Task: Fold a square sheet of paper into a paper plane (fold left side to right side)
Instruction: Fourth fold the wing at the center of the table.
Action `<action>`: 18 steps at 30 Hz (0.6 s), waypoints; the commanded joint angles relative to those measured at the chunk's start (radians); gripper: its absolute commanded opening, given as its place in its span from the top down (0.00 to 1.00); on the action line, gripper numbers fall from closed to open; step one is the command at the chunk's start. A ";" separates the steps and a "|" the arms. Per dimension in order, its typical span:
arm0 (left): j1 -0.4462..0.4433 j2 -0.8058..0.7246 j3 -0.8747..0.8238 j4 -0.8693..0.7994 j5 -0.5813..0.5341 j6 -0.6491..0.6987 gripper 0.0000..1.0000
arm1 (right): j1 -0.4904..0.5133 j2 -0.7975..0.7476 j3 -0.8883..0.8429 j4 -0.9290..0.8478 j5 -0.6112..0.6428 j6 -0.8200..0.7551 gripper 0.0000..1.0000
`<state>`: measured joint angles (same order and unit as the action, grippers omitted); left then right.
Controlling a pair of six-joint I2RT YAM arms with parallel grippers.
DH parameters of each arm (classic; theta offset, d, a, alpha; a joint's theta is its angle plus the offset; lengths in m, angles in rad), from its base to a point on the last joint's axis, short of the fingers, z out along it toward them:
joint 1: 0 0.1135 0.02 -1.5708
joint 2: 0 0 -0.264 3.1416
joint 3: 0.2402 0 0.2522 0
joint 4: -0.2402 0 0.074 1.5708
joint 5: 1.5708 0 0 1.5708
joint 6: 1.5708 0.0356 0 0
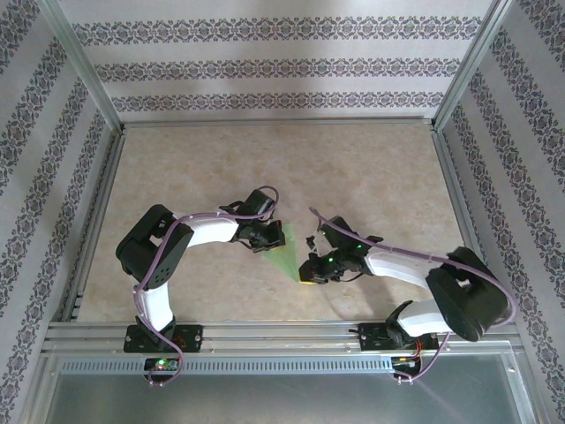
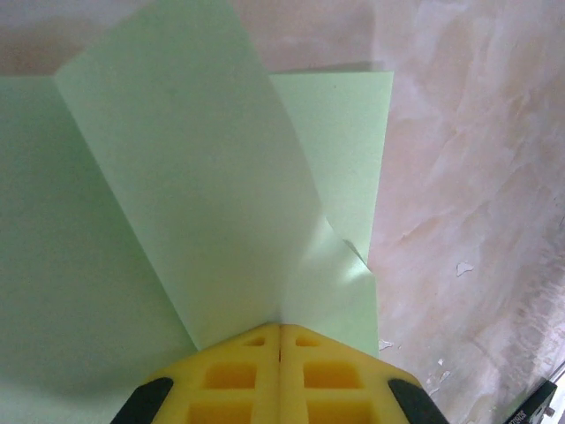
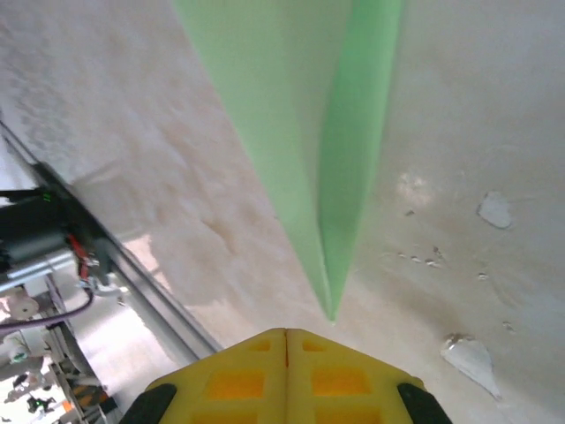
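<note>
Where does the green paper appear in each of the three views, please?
Top external: green paper, centre of the tabletop.
Left wrist: green paper left and centre, one flap raised.
Right wrist: green paper, narrow wedge from top centre, tip pointing down.
Shared landmark: the beige marbled tabletop.

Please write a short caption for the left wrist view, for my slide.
Left tool, closed, pinches the corner of a raised flap of the light green paper above the pale marbled table.

Bare table beyond the paper
</note>
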<state>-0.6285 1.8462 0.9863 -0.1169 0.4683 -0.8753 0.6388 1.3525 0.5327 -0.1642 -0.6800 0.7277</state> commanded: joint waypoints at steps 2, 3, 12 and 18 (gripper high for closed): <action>0.004 0.033 -0.002 -0.095 -0.068 0.010 0.95 | -0.023 -0.039 0.027 0.001 -0.030 0.011 0.95; 0.003 0.032 -0.002 -0.094 -0.068 0.010 0.95 | -0.020 -0.027 0.032 0.022 -0.030 0.018 0.96; 0.004 0.030 -0.002 -0.093 -0.068 0.010 0.95 | 0.023 0.131 0.085 0.182 0.054 0.080 1.00; 0.004 0.030 0.000 -0.095 -0.065 0.012 0.95 | 0.023 0.196 0.099 0.191 0.068 0.071 1.00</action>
<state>-0.6285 1.8462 0.9890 -0.1204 0.4664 -0.8753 0.6571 1.5284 0.6109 0.0044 -0.6361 0.7914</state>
